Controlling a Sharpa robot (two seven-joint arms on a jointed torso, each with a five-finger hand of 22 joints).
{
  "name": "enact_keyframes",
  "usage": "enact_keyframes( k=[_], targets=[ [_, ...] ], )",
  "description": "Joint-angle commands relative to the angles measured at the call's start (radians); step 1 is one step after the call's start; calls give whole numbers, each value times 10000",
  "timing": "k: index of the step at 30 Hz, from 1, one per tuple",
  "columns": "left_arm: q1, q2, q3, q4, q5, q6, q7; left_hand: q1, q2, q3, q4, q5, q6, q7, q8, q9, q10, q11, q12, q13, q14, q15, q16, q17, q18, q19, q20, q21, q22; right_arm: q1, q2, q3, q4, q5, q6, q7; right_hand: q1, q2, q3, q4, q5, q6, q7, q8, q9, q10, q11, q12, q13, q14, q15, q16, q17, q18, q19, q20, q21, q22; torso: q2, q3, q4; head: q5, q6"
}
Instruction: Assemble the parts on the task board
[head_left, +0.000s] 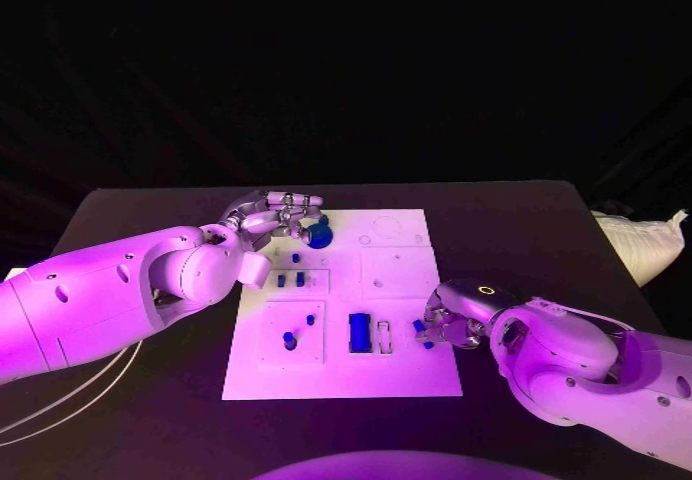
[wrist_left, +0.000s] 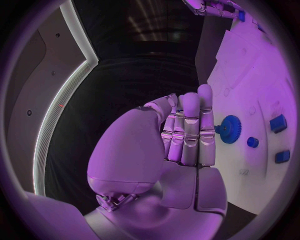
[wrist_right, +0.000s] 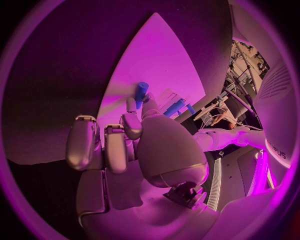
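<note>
The white task board lies in the middle of the table. My left hand is at the board's far left corner, fingers held together, their tips above a blue gear that lies on the board; in the left wrist view the gear sits to the right of the fingers, and a grip cannot be made out. My right hand is at the board's right edge and pinches a small blue peg between thumb and finger; the peg hangs well above the board.
A blue rectangular block lies near the board's front middle beside a pale slot. Small blue pegs stand in the left column, and more nearer the front. A white bag sits at the table's right.
</note>
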Motion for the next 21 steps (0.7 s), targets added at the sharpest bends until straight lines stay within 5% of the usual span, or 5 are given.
enact_keyframes(
  k=[1,14,21],
  targets=[
    [-3,10,6,9,-26,205,21,7,68,-10,-71,21,-72,4,36,-17,-70,29,13,14,-68,2,-55,-11,112,22,31,-38,-11,-136,59,-98,-144,-640,1070,-168,628,242,386,-259,-219,-9,-71,-28,-25,-63,-87,-89,-47,618,-90,-71,521,-67,2,-79,-50,-17,-7,4,-11,2,-27],
    [-8,12,5,8,-30,213,4,7,68,-10,-71,21,-72,4,36,-17,-70,29,13,14,-68,2,-55,-11,112,22,31,-38,-11,-156,179,-99,-202,-727,1400,-180,759,100,813,-439,50,28,-63,-96,-20,-108,-83,-203,-84,618,-78,-83,528,-69,-7,-76,-73,-32,-4,-7,-6,-20,-36],
    [-9,15,5,16,-57,208,1,13,73,-15,-97,21,-81,8,50,-19,-88,32,40,20,-86,4,-58,-30,113,15,33,-47,-12,-153,163,-99,-241,322,1400,-186,553,-139,1493,-389,1354,16,-35,-213,-22,-140,-78,-324,-112,627,-68,-77,562,-72,6,-75,-72,-5,-3,-5,2,-18,-45]
  ],
)
